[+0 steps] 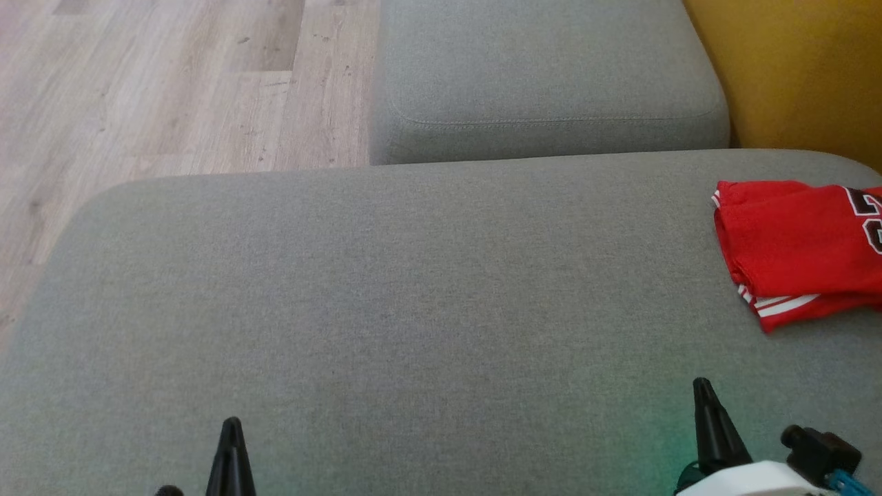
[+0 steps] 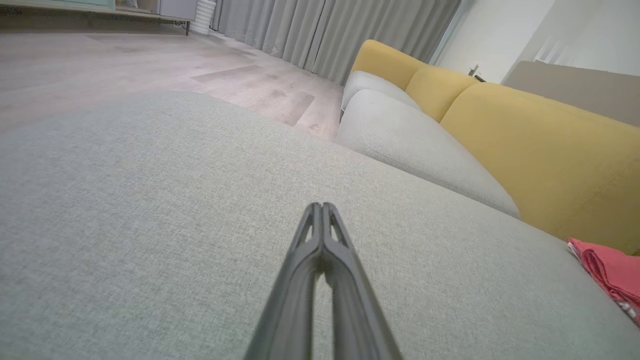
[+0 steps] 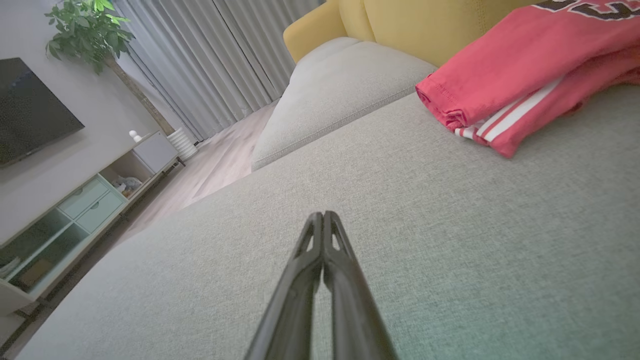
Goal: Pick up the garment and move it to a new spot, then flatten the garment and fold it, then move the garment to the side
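The garment [image 1: 803, 251] is a red jersey with white stripes and dark lettering, lying folded at the far right of the grey cushion [image 1: 386, 296]. It also appears in the right wrist view as the garment [image 3: 520, 75] at upper right, and a corner of the garment [image 2: 612, 275] sits at the right edge of the left wrist view. My left gripper [image 1: 232, 421] is shut at the lower left, nothing in it. My right gripper [image 1: 701, 382] is shut at the lower right, short of the jersey and apart from it. Both pairs of jaws [image 2: 321, 206] [image 3: 322, 215] meet tip to tip.
A second grey cushion [image 1: 544, 76] lies beyond the first, with a yellow backrest [image 1: 799, 69] at the upper right. Wooden floor [image 1: 158, 89] runs along the left past the cushion's edge. A TV cabinet [image 3: 75, 205], a plant [image 3: 92, 30] and curtains [image 3: 210, 55] stand further off.
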`<state>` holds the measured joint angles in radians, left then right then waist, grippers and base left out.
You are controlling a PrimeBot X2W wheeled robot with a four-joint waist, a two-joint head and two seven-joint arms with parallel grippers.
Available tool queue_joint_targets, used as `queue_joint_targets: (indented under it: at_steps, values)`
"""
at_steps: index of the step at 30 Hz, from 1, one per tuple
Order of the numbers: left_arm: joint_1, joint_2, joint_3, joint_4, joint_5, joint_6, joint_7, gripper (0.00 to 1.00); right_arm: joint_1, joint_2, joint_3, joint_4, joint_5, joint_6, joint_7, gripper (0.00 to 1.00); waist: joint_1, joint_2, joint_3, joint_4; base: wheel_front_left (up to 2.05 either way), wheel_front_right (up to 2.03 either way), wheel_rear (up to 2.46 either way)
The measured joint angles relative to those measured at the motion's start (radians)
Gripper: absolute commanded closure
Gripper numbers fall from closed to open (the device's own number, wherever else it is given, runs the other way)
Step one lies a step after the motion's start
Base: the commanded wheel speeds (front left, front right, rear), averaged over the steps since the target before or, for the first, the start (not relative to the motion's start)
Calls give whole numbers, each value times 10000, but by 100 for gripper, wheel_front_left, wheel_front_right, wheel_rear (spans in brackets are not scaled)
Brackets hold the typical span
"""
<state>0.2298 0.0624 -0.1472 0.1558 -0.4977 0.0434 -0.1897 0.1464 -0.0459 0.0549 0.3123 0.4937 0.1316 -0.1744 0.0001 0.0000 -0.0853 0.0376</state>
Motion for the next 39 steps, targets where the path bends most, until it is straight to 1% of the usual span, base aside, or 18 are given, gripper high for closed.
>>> queue_joint_targets:
  at_steps: [24, 25, 28, 29, 39]
  values:
    - [-666, 58, 403, 257, -2932, -364, 617, 100, -433, -10, -362, -81, 2874, 0, 631, 100, 0, 0, 224, -95, 0, 0, 0]
    - [-666, 58, 403, 257, -2932, -364, 617, 100, -433, -10, -362, -81, 2874, 0, 631, 100, 0, 0, 224, -95, 0, 0, 0]
    - [-775, 61, 485, 318, -3409, -451, 725, 100, -527, -10, -418, -82, 3344, -2, 711, 100, 0, 0, 262, -111, 0, 0, 0]
    - [-775, 61, 485, 318, -3409, -451, 725, 100, -527, -10, -418, -82, 3344, -2, 711, 100, 0, 0, 262, -111, 0, 0, 0]
    - [-1082, 69, 600, 399, -4625, -658, 1014, 100, -722, -15, -604, -115, 4531, -2, 1016, 100, 0, 0, 356, -150, 0, 0, 0]
